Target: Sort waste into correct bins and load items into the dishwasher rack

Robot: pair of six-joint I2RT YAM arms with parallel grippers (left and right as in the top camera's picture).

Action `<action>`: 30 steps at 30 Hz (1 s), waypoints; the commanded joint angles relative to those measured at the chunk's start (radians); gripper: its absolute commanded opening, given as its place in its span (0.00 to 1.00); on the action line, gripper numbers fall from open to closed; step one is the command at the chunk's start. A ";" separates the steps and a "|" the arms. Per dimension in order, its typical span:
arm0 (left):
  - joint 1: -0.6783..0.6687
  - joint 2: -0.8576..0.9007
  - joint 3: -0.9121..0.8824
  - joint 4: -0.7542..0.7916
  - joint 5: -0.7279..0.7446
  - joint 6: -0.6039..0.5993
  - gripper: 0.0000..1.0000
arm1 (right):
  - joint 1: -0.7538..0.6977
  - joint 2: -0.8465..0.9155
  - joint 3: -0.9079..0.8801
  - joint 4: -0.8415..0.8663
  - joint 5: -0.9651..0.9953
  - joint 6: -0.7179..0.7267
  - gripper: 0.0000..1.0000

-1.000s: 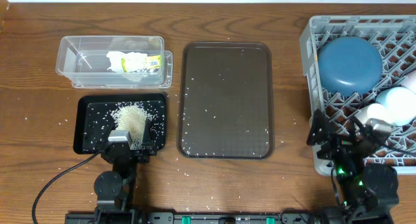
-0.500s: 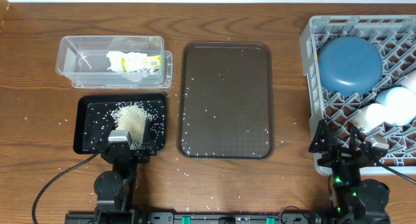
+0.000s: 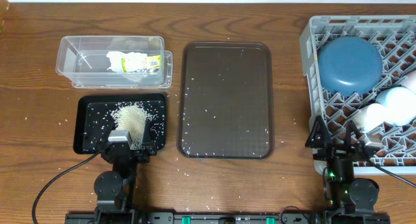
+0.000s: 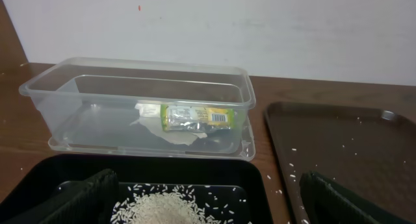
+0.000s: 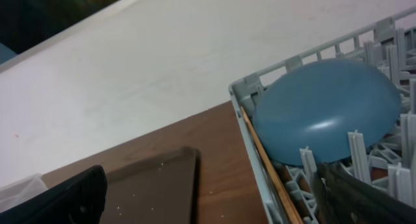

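wooden table [image 3: 32,94], white wall [image 4: 273,29], grey rack [image 3: 309,74]

Dark brown serving tray [image 3: 226,100], speckled white. Left of it, a clear tub [image 3: 84,52] with a yellow-green wrapper [image 3: 153,63] and white paper scrap [image 3: 123,60], and a black tray [image 3: 88,108] carrying a white rice heap [image 3: 130,117]. Right of it, the grey lattice rack [image 3: 311,87] shows a dark blue dish [image 3: 350,63], light blue bowl [image 3: 398,102], whitish cup [image 3: 372,115]. The table [image 3: 32,120] is brown woodgrain

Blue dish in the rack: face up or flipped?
Flipped. The dish in the rack shows a convex dome in both views, no hollow visible.
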 commanded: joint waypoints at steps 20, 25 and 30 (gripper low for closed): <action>0.005 -0.006 -0.018 -0.036 -0.024 0.006 0.92 | -0.049 -0.006 -0.014 -0.089 0.000 -0.150 0.99; 0.005 -0.006 -0.018 -0.036 -0.024 0.006 0.92 | -0.047 -0.007 -0.014 -0.089 0.000 -0.150 0.99; 0.005 -0.006 -0.018 -0.036 -0.024 0.006 0.92 | -0.047 -0.007 -0.014 -0.089 0.000 -0.150 0.99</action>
